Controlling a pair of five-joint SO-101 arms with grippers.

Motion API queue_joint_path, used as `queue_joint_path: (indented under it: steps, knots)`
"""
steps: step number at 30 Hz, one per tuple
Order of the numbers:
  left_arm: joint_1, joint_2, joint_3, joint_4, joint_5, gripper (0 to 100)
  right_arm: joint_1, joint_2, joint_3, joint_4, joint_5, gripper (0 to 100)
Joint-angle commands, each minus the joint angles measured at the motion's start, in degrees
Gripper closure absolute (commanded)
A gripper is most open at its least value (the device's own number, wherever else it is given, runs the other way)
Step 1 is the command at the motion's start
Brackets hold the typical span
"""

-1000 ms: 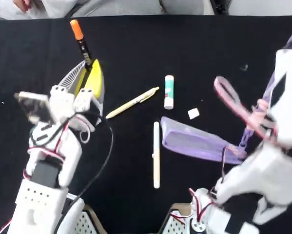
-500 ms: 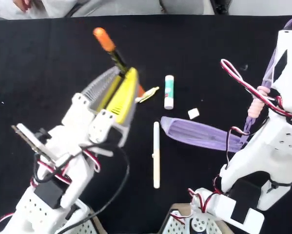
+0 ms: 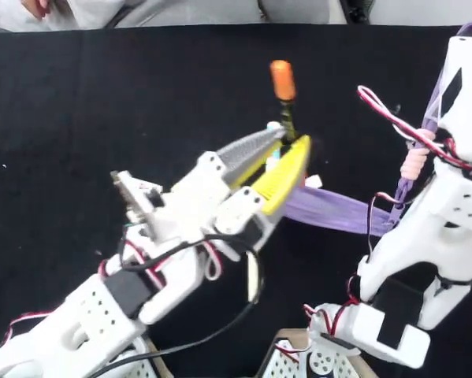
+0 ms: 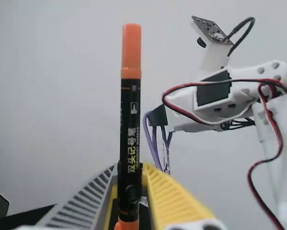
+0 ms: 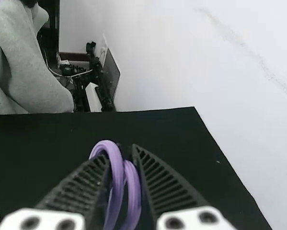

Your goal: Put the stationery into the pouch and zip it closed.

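The left hand (image 3: 292,135), mid-frame in the high view, pinches the marker (image 3: 282,80), probably light and stiff, by its lower barrel above the limp purple pouch (image 3: 338,214), whose strap (image 5: 102,146) the right hand (image 5: 120,155) clamps at upper right, over a black counter (image 3: 78,102) by a white wall (image 5: 205,57).

Looking down over the whole tabletop (image 3: 62,118) from above. Peering close along left claw (image 4: 130,167) and right claw (image 5: 120,155), sharing marker (image 4: 130,120) and pouch (image 5: 115,163) with overhead.
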Motion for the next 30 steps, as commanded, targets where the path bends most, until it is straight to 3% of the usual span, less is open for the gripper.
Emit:
queue_joint_path:
  steps: [1,11,22,30]
  knots:
    - [3.6,2.3,-3.5,-0.7,0.0,97,-0.4,0.7,-0.5,-1.8,-0.4,98.7]
    - [4.2,2.1,-1.6,-0.8,-0.6,97,0.9,4.4,-0.5,-6.0,-0.7,98.7]
    - [3.2,11.3,0.6,-1.2,-18.5,97,0.7,4.4,-0.5,-6.0,-0.7,98.7]
    - [0.8,12.4,0.6,-0.8,-20.1,96,1.8,4.7,-0.5,-6.1,-0.5,98.7]
